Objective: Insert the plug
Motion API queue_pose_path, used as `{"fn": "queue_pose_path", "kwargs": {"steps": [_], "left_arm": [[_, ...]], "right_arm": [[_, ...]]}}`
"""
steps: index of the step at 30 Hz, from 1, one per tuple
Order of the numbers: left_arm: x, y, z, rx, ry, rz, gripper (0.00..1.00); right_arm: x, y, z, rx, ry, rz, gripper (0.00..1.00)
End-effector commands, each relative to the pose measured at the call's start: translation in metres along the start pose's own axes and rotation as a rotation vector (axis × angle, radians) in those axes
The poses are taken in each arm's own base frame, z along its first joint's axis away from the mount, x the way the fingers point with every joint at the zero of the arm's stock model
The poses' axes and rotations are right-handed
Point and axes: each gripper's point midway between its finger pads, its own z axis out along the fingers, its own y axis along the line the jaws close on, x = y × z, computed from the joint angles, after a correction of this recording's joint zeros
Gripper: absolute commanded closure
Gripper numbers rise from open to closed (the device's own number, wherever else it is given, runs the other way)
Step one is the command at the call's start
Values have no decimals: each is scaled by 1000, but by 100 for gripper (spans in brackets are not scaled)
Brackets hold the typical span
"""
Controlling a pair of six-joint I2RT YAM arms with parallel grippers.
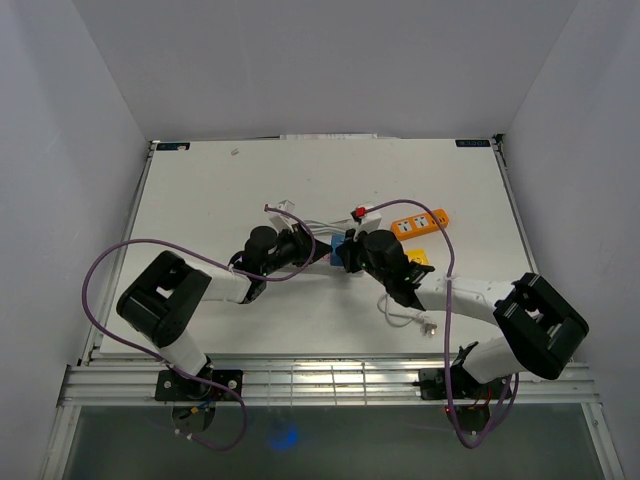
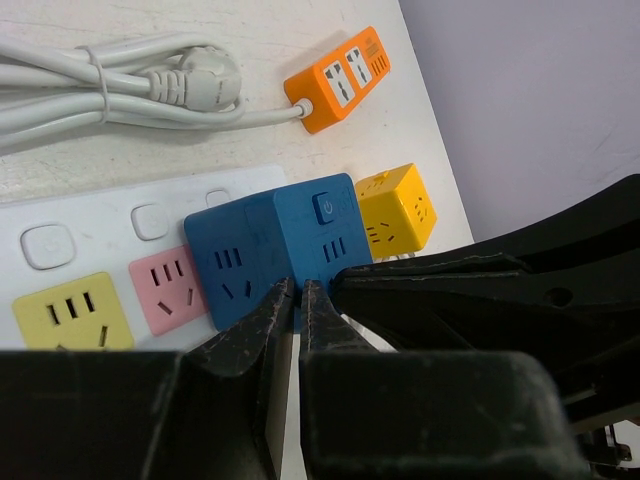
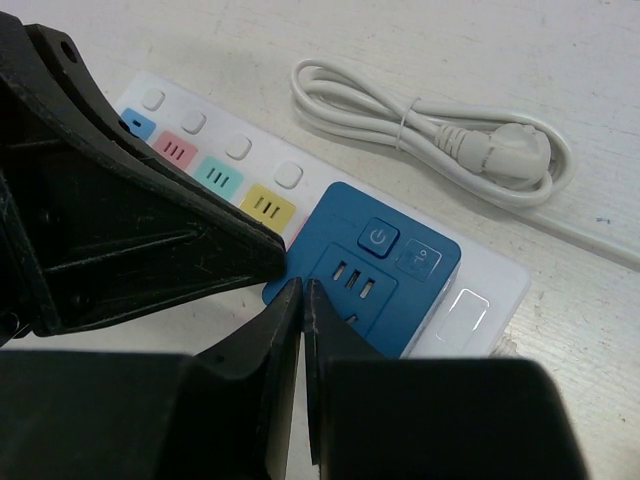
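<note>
Both arms' jaws closed tight, empty, tips seemingly touching blue plastic cube adapter [image 2: 280,240] seated on white power strip [image 2: 100,215].

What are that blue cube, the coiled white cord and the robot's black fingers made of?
The blue cube adapter looks like moulded plastic: smooth, satin sheen, rounded edges. The white cord seems vinyl- or rubber-sheathed, matte, bending in soft loops. The right gripper's fingers look like hard black plastic, perhaps printed; matte with pale scuffs.

Cube [image 1: 342,255] between left hand [image 1: 321,251], right hand [image 1: 357,259]
</note>
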Motion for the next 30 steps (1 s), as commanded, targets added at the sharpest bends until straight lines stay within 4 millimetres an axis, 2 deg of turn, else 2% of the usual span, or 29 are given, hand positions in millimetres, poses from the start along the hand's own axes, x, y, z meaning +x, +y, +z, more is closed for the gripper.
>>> {"fn": "queue_pose_path", "kwargs": {"steps": [1, 10, 14, 19, 20, 21, 23, 24, 26, 27, 30], "left_arm": [[19, 18, -1, -61, 68, -4, 82], [14, 13, 0, -55, 64, 13, 80], [11, 9, 1, -48, 61, 17, 77], [-9, -6, -3, -37, 20, 61, 59], [-11, -7, -3, -45, 22, 77, 52], [-16, -9, -3, -52, 12, 84, 47], [-27, -17, -6, -51, -8, 104, 31], [-30, -19, -7, -53, -13, 121, 26], [-38, -22, -12, -67, -40, 132, 21], [-40, -21, -14, -75, -50, 139, 18], [-51, -23, -20, -88, -87, 149, 16]], "right_arm": [[55, -24, -4, 79, 185, -15, 89], [58, -29, -2, 4, 202, 97, 89], [50, -14, -6, -95, 173, 110, 89], [13, -6, -7, -124, 92, 48, 87], [-1, -2, -6, -133, 62, 42, 87], [-8, 1, -6, -142, 50, 36, 86], [-21, 11, -7, -192, 37, 5, 85], [-38, 18, -6, -211, 10, -6, 85], [-47, 21, -6, -220, 3, -28, 84], [-60, 24, -8, -227, -21, -37, 84], [-70, 25, -12, -221, -38, -52, 84]]}}
